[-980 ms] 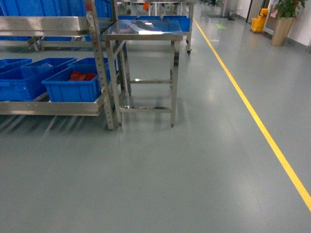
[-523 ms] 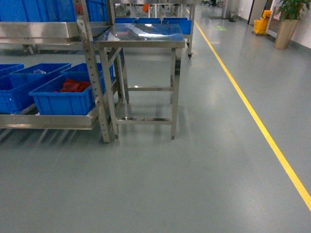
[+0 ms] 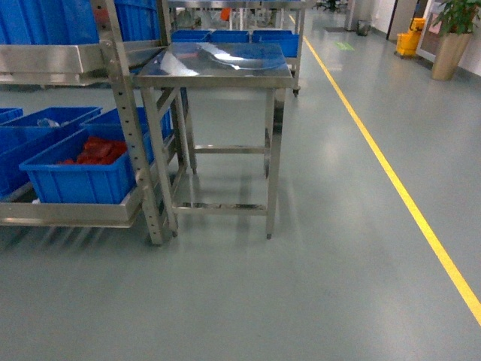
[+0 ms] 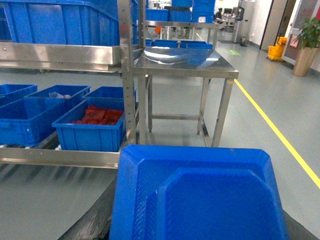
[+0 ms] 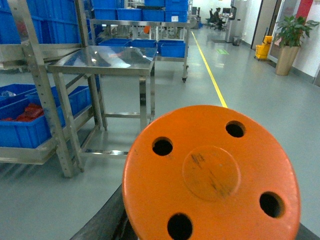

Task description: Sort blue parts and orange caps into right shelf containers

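Only dark parts of each claw show, at the lower edge of its wrist view. In the left wrist view one blue part [image 4: 200, 195], a flat tray-like piece with stepped, chamfered corners, fills the lower frame right in front of the camera; whether the left claw grips it cannot be told. In the right wrist view one orange cap [image 5: 212, 172], a round disc with four holes around a raised middle, fills the lower frame in the same way, and the right claw's state cannot be told either.

Beyond them stands one steel counter [image 3: 218, 64] on four legs, its top shiny, set just beside the steel shelf [image 3: 124, 128] at left. On the shelf's lower level the head view shows several blue crates: the nearest crate [image 3: 83, 180] holds red pieces [image 3: 98, 149], a second crate [image 3: 45, 119] sits behind it at left with something pale inside, and a third [image 3: 120, 116] sits behind the nearest one. More blue crates [image 3: 52, 19] stand on the upper level, too cropped to count. Behind the counter three blue bins [image 3: 229, 36] stand in a row on a far trolley. One yellow line [image 3: 391, 173] runs along the grey floor [image 3: 301, 301] at right. Far right, one potted plant [image 3: 451, 37] stands beside one yellow mop bucket [image 3: 409, 39].
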{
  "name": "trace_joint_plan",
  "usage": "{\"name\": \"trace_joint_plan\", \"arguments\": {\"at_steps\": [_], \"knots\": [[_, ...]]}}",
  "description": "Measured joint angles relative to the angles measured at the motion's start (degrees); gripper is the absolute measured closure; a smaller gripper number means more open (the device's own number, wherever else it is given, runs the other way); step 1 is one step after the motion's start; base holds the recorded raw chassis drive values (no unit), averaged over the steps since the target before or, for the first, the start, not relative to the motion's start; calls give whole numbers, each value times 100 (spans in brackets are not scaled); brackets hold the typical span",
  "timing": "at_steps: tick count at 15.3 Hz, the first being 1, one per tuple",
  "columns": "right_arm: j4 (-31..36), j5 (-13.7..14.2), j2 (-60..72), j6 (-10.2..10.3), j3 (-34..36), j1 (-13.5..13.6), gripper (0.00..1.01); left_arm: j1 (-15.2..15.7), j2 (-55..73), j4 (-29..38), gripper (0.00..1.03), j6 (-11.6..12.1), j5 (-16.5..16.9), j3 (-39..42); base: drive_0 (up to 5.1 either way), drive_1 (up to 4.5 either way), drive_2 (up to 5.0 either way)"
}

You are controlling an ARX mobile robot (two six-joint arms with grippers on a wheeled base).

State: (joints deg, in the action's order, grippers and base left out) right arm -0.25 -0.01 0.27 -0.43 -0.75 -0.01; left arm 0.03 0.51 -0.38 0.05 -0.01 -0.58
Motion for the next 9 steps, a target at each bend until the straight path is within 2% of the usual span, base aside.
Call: {"name": "trace_joint_plan", "arguments": {"at_steps": [9], "knots": [[-20, 0, 0, 0, 0, 0, 57, 0, 0, 7, 59, 2, 0, -2, -4, 428, -436]]}}
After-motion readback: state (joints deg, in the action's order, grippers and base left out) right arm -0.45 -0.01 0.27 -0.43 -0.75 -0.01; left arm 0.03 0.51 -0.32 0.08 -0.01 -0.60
